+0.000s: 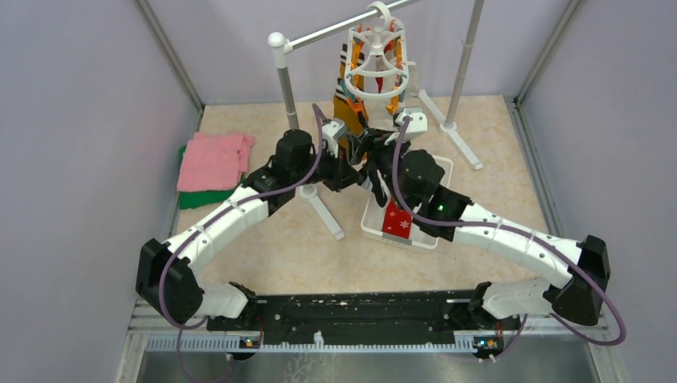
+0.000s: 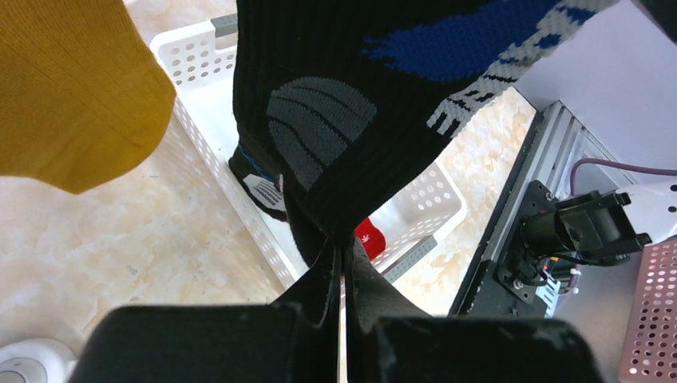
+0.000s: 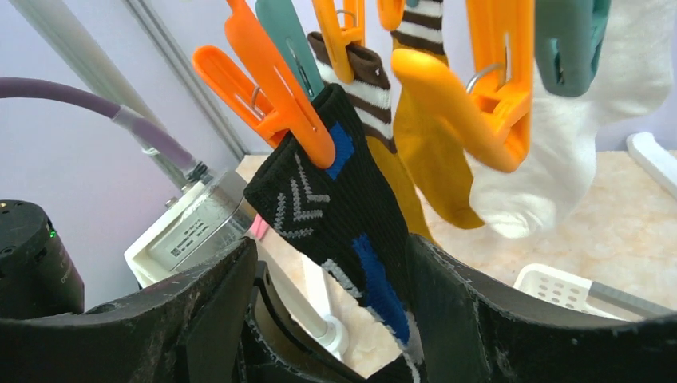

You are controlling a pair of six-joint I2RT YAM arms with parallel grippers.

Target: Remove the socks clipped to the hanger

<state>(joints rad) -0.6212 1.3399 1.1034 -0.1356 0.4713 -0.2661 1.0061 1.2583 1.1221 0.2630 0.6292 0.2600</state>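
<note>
Socks [image 1: 345,108] are hanging from the white plastic oval drying hanger [image 1: 377,70] on the grey pole rack [image 1: 319,33] above the desk [image 1: 279,247], and the black knitted sock with blue and grey markings [image 3: 339,199] is the one being worked. Its upper end is sitting in an orange plastic clip [image 3: 275,96], and its long axis is running down from that clip between the fingers of the right claw [image 3: 334,275], which is standing wide and gripping nothing. The left claw [image 2: 342,267] is pinching the sock's lower end tight. The right claw is lying nearer the clip, so freeing that end looks like its job.
</note>
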